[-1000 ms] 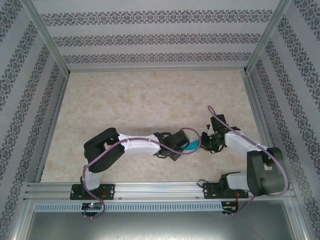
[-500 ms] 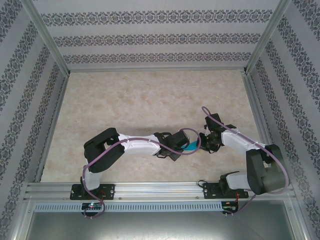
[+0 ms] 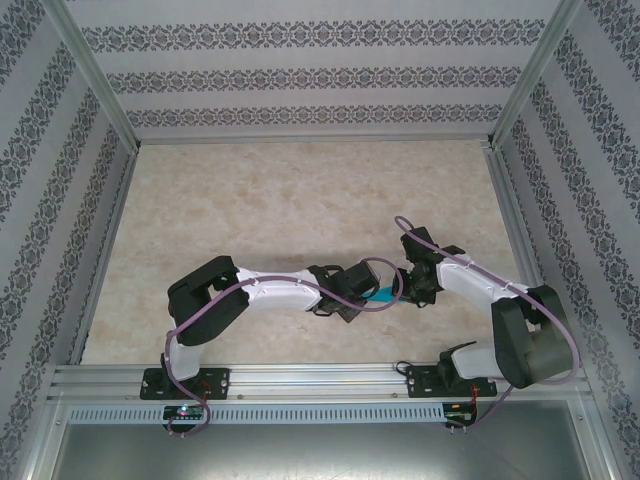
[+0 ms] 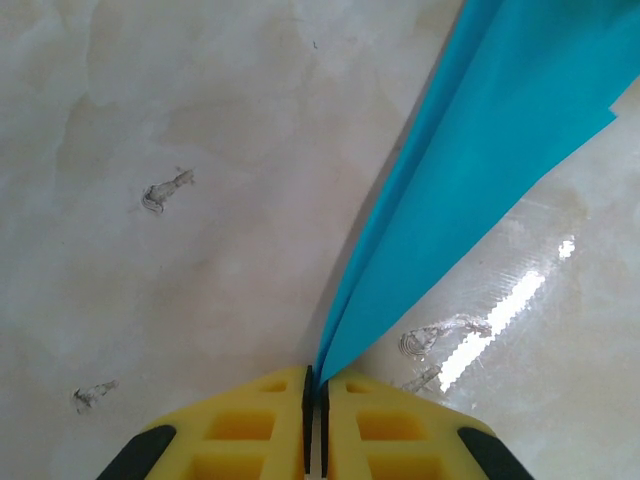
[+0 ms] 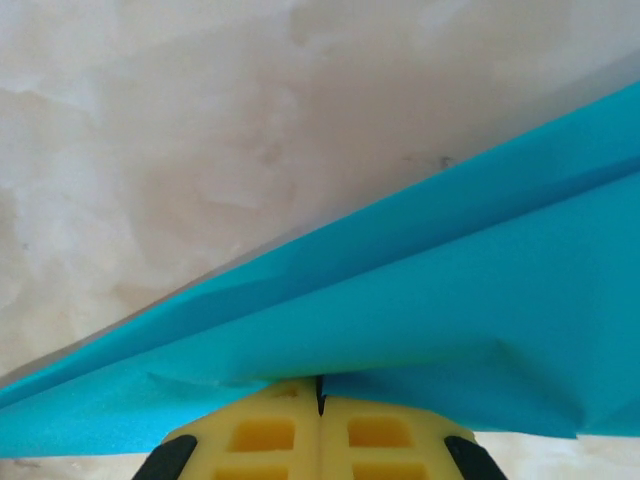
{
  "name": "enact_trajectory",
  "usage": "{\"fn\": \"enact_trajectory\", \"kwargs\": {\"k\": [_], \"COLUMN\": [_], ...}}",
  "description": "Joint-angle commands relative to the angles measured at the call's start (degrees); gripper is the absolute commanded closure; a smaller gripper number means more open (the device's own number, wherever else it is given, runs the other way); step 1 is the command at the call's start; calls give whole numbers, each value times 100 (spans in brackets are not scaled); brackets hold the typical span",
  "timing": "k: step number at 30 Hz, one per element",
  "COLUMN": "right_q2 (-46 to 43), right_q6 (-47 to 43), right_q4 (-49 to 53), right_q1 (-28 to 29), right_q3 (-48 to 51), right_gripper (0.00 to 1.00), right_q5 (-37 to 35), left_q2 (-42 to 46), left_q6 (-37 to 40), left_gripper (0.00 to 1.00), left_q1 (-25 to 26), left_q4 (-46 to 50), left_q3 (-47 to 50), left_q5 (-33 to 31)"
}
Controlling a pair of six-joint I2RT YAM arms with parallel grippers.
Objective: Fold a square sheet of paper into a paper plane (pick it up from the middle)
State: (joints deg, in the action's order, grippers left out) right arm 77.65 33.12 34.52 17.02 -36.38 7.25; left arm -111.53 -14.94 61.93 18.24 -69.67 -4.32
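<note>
The square sheet of paper now stands folded into a slim turquoise paper plane [image 3: 383, 294], lying on the table between my two grippers. My left gripper [image 3: 366, 299] is shut on its narrow pointed end; in the left wrist view the folded layers [image 4: 480, 150] fan up and right out of the yellow fingertips [image 4: 315, 376]. My right gripper [image 3: 403, 290] meets the plane from the right, jaws shut. In the right wrist view the plane [image 5: 420, 300] stretches across the frame, and its lower edge puckers where it meets the closed tips [image 5: 320, 386], hiding their ends.
The pale marbled tabletop [image 3: 300, 200] lies open behind the arms. Patterned walls and an aluminium frame [image 3: 110, 200] close the space on three sides. Both arms crowd the near centre, above the front rail [image 3: 320, 378].
My right gripper and forearm have shifted a little to the left and farther back along the paper, staying shut. The left arm and the paper's pointed end have not moved.
</note>
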Motion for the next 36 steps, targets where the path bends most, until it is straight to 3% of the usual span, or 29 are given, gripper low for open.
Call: {"fn": "enact_trajectory", "kwargs": {"k": [1,19,36], "right_q2": [63,276,321], "right_q6": [-63,-184,-292], "right_q4": [476,509,511], "right_q1": [-41,5,25], "right_q3": [-34,-185,-233], "right_gripper": [100,100,100], "right_q5": [-494,-577,-514], "left_q2": [81,1075,201], "left_q6": [151,-262,-1426], "left_gripper": [86,80,94], "left_q1": [-6,-19,-594], "left_q4": [466,413,-2090], "left_q3": [61,46,172], "left_q5": [-190,595,2912]}}
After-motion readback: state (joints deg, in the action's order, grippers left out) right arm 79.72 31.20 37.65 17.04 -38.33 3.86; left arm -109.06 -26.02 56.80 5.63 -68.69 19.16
